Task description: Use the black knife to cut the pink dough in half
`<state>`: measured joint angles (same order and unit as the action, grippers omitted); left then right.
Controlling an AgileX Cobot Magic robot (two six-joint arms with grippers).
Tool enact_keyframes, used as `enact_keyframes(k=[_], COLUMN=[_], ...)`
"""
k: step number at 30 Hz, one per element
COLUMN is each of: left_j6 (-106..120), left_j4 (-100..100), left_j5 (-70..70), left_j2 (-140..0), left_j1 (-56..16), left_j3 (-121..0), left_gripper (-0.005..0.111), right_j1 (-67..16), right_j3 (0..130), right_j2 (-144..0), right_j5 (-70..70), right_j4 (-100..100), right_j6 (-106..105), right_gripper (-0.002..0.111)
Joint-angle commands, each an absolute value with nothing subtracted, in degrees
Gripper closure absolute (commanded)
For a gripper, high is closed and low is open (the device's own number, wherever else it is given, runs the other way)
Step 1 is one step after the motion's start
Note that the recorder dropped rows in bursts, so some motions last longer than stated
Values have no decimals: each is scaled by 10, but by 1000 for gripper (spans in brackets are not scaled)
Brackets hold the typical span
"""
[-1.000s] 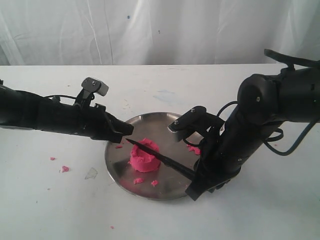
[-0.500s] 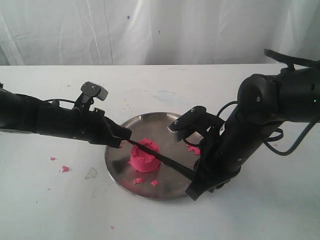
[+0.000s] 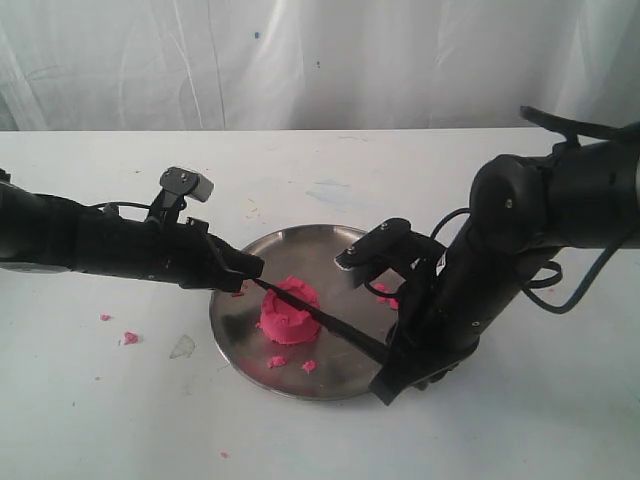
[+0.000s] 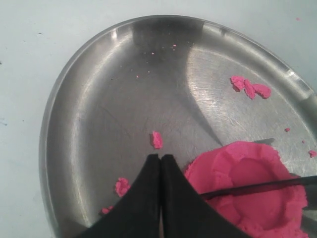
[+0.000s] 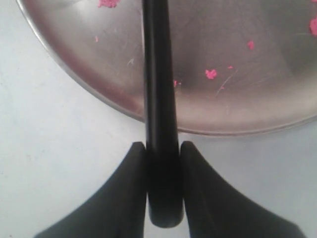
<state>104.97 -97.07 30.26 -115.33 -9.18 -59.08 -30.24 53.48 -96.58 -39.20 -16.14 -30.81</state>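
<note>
Right claw [image 5: 161,149] grips black knife [image 3: 322,318] | tip toward left claw [image 3: 256,268] | across pink dough [image 3: 280,326]

The place looks like a robotics lab rather than a home kitchen. A plain, scuffed white table [image 3: 120,420] carries one round metal plate [image 3: 300,250]. Behind the plate hangs a creased white sheet [image 3: 300,60]. One black robot arm [image 3: 80,240] stands left of the plate and another [image 3: 520,230] right of it.

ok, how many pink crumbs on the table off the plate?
3: small crumb and bigger crumb left of the plate, third crumb nearer the camera. Tinier specks may not show.
</note>
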Motion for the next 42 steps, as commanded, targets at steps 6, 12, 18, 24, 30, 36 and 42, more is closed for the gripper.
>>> enact_keyframes(k=[6, 12, 18, 24, 30, 36, 42], left_j6=[1054, 1054, 1054, 1054, 1054, 1054, 1054], left_j4=[-947, -946, -946, -946, -946, -946, -946], left_j5=[295, 295, 295, 295, 295, 295, 295], left_j2=[-1166, -1175, -1177, -1177, -1177, -1177, -1177], left_j1=[-92, -92, -92, -92, -92, -92, -92], left_j3=[-584, -584, -584, -584, -584, -584, -584], left_gripper=[107, 107, 107, 107, 107, 107, 107], right_j1=[-302, -302, -302, -302, -302, -302, -302], right_j3=[532, 532, 532, 532, 532, 532, 532], right_j2=[-976, -976, -976, -976, -976, -976, -983], right_j5=[-362, -361, -359, -358, -358, -357, -357], right_j4=[-169, -169, -169, -169, -169, -169, -169], right_j6=[-306, -306, -306, -306, -306, -306, -306], right_gripper=[108, 108, 108, 108, 108, 108, 108])
